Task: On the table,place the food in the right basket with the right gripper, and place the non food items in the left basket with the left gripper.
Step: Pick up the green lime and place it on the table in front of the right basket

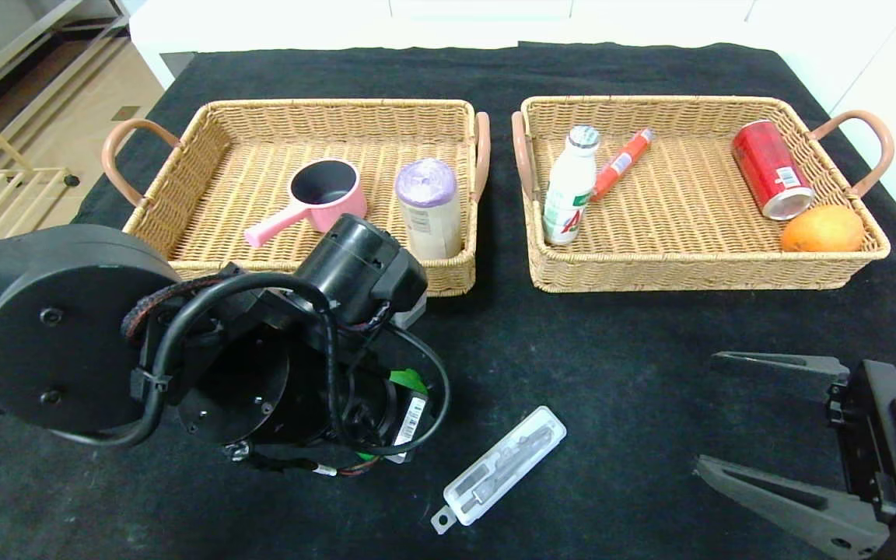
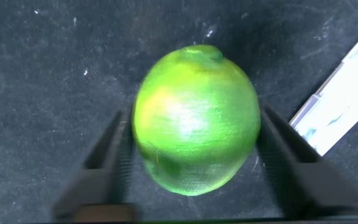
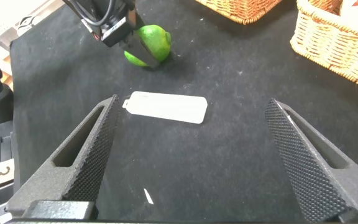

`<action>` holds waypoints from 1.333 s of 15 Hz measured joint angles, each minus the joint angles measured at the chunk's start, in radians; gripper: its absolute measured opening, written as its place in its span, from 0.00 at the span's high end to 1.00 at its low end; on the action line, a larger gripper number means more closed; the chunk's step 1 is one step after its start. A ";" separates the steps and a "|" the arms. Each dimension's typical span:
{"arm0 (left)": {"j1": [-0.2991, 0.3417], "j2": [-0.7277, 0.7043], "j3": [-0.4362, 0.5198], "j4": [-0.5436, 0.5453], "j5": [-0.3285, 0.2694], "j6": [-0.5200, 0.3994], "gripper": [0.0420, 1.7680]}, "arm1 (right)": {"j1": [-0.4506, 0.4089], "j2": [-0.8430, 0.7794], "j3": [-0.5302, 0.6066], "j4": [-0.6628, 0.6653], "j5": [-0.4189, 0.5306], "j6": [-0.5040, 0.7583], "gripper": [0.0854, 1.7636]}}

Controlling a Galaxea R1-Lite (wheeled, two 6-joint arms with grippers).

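My left gripper (image 1: 395, 404) is at the table's front left, mostly hidden under its arm in the head view. In the left wrist view the left gripper (image 2: 193, 118) is closing on a green lime (image 2: 194, 118), with a finger against each side, low at the black table. The lime shows as green slivers in the head view (image 1: 409, 379) and almost whole in the right wrist view (image 3: 148, 45). A clear plastic packet (image 1: 504, 465) lies flat just right of the lime. My right gripper (image 1: 708, 411) is open and empty at the front right, pointing toward the packet (image 3: 166, 107).
The left basket (image 1: 339, 105) holds a pink cup (image 1: 327, 194) and a purple-topped roll (image 1: 426, 206). The right basket (image 1: 697, 276) holds a white bottle (image 1: 570, 187), an orange tube (image 1: 623, 162), a red can (image 1: 771, 179) and an orange (image 1: 821, 229).
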 joint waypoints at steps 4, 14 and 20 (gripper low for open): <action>0.000 0.007 0.009 -0.004 0.003 0.000 0.40 | 0.000 0.002 0.000 0.000 0.000 0.000 0.03; 0.004 -0.016 0.009 0.004 -0.042 0.001 0.41 | 0.000 0.012 0.000 0.000 0.000 0.000 0.03; 0.011 -0.120 0.009 -0.079 -0.183 0.012 0.41 | 0.001 -0.008 -0.009 0.014 -0.001 0.007 0.03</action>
